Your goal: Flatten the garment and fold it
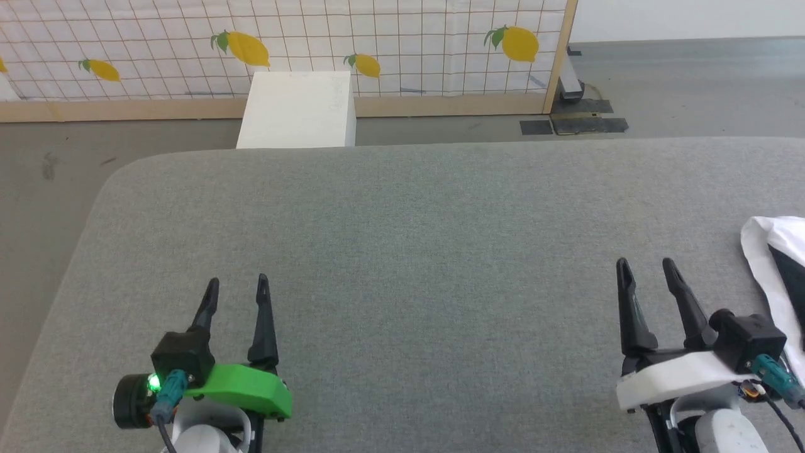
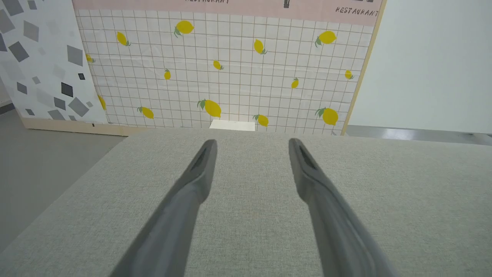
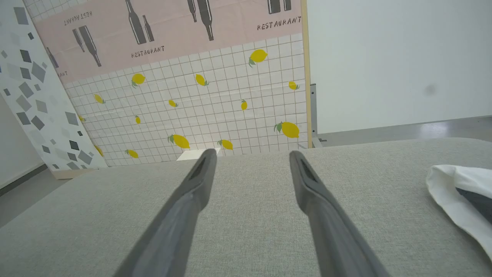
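The garment lies bunched at the right edge of the head view, white cloth with a patch of black showing, and runs out of the frame. The right wrist view catches the garment at its right edge. My right gripper stands open just left of it, fingers apart and holding nothing. My left gripper is open over bare grey surface at the lower left, far from the cloth. Both wrist views show open fingers: the left gripper and the right gripper.
A wide grey fabric-covered table with rounded corners carries everything. Beyond its far edge stands a white box against a tiled lemon-print screen. Grey floor lies to the left and behind.
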Robot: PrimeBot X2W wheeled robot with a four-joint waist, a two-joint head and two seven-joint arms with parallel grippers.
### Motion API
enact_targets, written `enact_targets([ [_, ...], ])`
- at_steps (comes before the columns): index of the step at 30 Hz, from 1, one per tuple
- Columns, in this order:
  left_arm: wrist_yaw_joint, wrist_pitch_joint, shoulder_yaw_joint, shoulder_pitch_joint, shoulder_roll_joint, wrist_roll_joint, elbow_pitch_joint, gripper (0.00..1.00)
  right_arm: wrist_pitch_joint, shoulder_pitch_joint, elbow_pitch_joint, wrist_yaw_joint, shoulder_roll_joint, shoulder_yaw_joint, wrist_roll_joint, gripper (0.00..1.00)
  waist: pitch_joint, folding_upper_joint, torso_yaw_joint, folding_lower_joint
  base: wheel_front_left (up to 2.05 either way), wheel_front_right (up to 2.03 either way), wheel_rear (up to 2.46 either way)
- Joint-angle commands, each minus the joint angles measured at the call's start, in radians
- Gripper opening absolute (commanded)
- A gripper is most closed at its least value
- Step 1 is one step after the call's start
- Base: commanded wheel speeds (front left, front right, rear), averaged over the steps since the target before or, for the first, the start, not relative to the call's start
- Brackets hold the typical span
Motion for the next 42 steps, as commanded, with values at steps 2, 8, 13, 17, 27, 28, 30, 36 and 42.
enact_targets([
  [2,0.005,-0.003,-0.009,0.013,-0.004,-0.002,0.021,1.00,-0.008,0.021,0.005,-0.001,0.000,0.004,0.007,1.00,0.001,0.0000,0.002,0.0001,0.00,0.00,0.00],
  [8,0.007,-0.003,-0.018,0.020,-0.004,-0.008,0.067,1.00,-0.008,0.034,0.021,-0.001,0.000,0.006,0.013,1.00,0.001,0.0000,0.005,0.0001,0.00,0.00,0.00],
  [13,0.007,-0.004,-0.020,0.022,-0.004,-0.012,0.082,1.00,-0.009,0.038,0.027,-0.001,0.000,0.009,0.024,1.00,0.002,0.0000,0.005,0.0001,0.00,0.00,0.00],
  [17,0.004,0.001,-0.022,0.012,-0.001,-0.005,0.080,0.00,-0.002,0.022,0.024,0.000,0.000,0.005,0.019,0.00,0.002,0.0000,0.005,0.0001,0.00,0.00,0.00],
  [27,0.003,0.017,-0.019,0.015,-0.002,0.005,0.064,0.00,0.014,0.026,0.010,0.000,0.000,0.007,0.004,0.00,0.001,0.0000,0.005,0.0001,0.00,0.00,0.00],
  [28,0.003,0.019,-0.018,0.016,-0.002,0.006,0.062,0.00,0.016,0.026,0.009,0.000,0.000,0.007,0.002,0.00,0.001,0.0000,0.005,0.0001,0.00,0.00,0.00],
  [30,0.003,0.023,-0.017,0.017,-0.003,0.009,0.058,0.00,0.020,0.027,0.005,0.000,0.000,0.007,-0.001,0.00,0.001,0.0000,0.005,0.0001,0.00,0.00,0.00],
  [36,0.003,0.035,-0.014,0.020,-0.003,0.017,0.046,0.00,0.032,0.030,-0.006,0.000,0.000,0.009,-0.013,0.00,0.000,0.0000,0.006,0.0001,0.00,0.00,0.00],
  [42,0.002,0.047,-0.010,0.022,-0.004,0.025,0.034,0.00,0.044,0.032,-0.016,0.000,0.000,0.010,-0.023,0.00,0.000,0.0000,0.006,0.0001,0.00,0.00,0.00],
])
